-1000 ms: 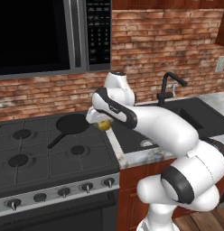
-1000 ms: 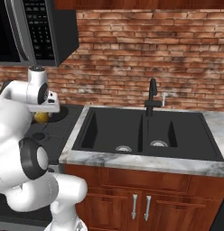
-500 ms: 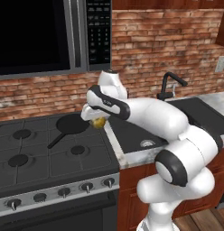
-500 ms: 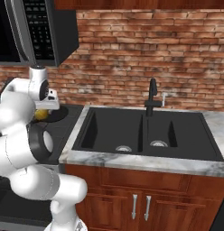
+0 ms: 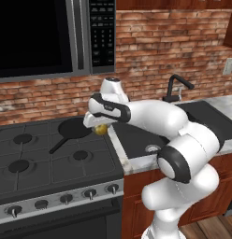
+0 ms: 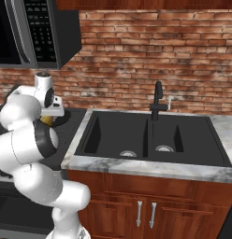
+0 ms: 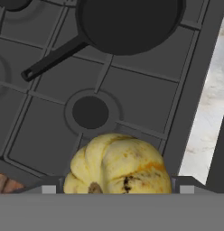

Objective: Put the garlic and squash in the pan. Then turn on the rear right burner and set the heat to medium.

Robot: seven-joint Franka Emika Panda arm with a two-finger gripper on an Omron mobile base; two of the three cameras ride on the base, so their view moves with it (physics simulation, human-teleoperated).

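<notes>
Squash (image 7: pixel 117 164) sits clamped in my gripper (image 5: pixel 100 128) above the stove (image 5: pixel 38 161), the pan (image 7: pixel 128 25) looks empty, garlic and burner remain.

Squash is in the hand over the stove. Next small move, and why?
Probably carry it a little further toward the pan before letting go. The hand holds the squash above the grates, over the front burner, and the pan sits on the burner beyond, looking empty in the hand view.

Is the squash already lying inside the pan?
No. In the hand view the squash sits right at the tool, over a front burner, while the pan beyond it holds nothing.
</notes>
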